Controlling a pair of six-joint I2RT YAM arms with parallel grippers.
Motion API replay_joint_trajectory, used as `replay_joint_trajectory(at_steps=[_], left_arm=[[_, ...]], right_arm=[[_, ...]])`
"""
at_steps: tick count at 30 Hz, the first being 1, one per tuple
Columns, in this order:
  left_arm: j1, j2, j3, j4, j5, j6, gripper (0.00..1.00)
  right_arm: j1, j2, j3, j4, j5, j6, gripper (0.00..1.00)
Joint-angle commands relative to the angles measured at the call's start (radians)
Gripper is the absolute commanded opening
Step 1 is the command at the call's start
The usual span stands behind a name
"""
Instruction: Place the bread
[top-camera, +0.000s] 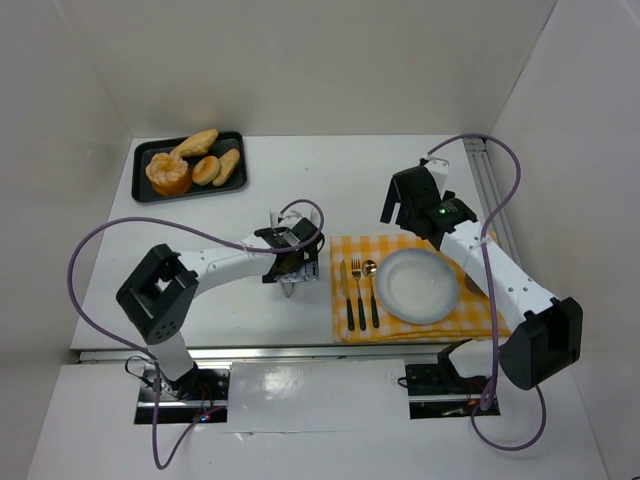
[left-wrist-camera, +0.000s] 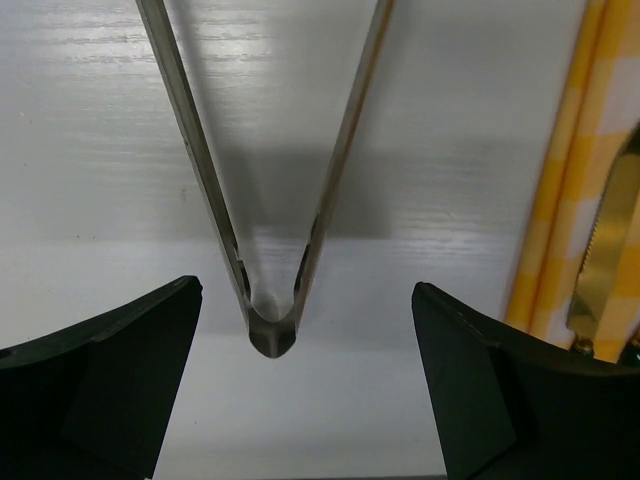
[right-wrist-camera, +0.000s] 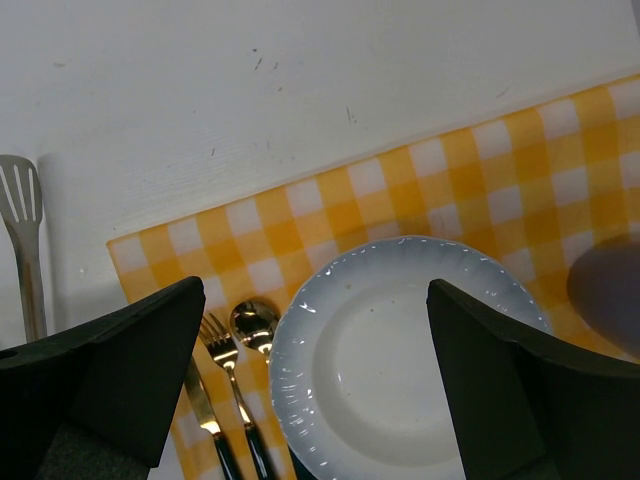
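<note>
White walls close in a pale table (top-camera: 300, 170), and it is laid out like a place setting with a serving station at the far corner. The bread (top-camera: 206, 170) lies with several other pieces on a dark tray (top-camera: 140, 190) at the far left, well apart from both arms, so none has been moved over yet. On the right a yellow checked cloth (right-wrist-camera: 470, 190) carries an empty plate (right-wrist-camera: 400, 370) with a knife (right-wrist-camera: 200, 410), fork (right-wrist-camera: 218, 335) and spoon (right-wrist-camera: 255, 322) just beside it, which marks the plate as the likely place for the bread. Metal tongs (left-wrist-camera: 195, 150) lie flat on the bare table just left of the cloth, hinge end toward the arm bases and arms spread away. The left gripper (left-wrist-camera: 305, 290) sits low over that hinge end with its jaws spread as wide as they go, one finger on each side of the tongs and neither touching them. It holds nothing, and looks lined up to close on the tongs and use them as the serving tool. The right gripper (right-wrist-camera: 315, 300) hangs above the plate's far edge, fingers wide apart and empty, apparently waiting clear of the left arm's work.
</note>
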Motion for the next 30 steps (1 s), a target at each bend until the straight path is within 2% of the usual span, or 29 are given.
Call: replay_joint_trajectory(at_steps=[1,6,10,14,18,19,21,22,25,30], left_arm=[[0.024,0.044,0.013,0.028,-0.041,-0.028,1.0],[0.093,0.101,0.024,0.109,0.008,0.043,1.0],[0.116,0.173,0.111,0.118,-0.01,0.092,1.0],[0.136,0.262,0.186,0.118,-0.01,0.115,0.92],[0.136,0.272,0.229,0.096,-0.01,0.115,0.63],[0.146,0.259,0.229,0.095,-0.024,0.115,0.45],[0.146,0.221,0.248,0.063,-0.047,0.127,0.29],[0.155,0.175,0.264,0.036,-0.071,0.141,0.18],[0.178,0.092,0.28,0.013,-0.071,0.189,0.15],[0.337,-0.054,0.323,-0.03,0.12,0.314,0.14]], right_arm=[[-0.006,-0.042,0.008,0.033,0.009,-0.012,0.99],[-0.006,-0.042,0.008,0.033,0.0,-0.022,0.99],[-0.006,-0.042,0.008,0.033,0.0,-0.022,0.99],[-0.006,-0.042,0.008,0.043,0.0,-0.022,0.99],[-0.015,-0.042,0.008,0.043,-0.009,-0.022,0.99],[-0.015,-0.042,0.008,0.032,0.0,-0.022,0.99],[-0.015,-0.042,0.008,0.032,0.0,-0.022,0.99],[-0.015,-0.042,0.008,0.032,0.0,-0.022,0.99],[-0.015,-0.042,0.008,0.032,0.0,-0.022,0.99],[-0.015,-0.031,0.019,0.041,-0.012,-0.022,0.99]])
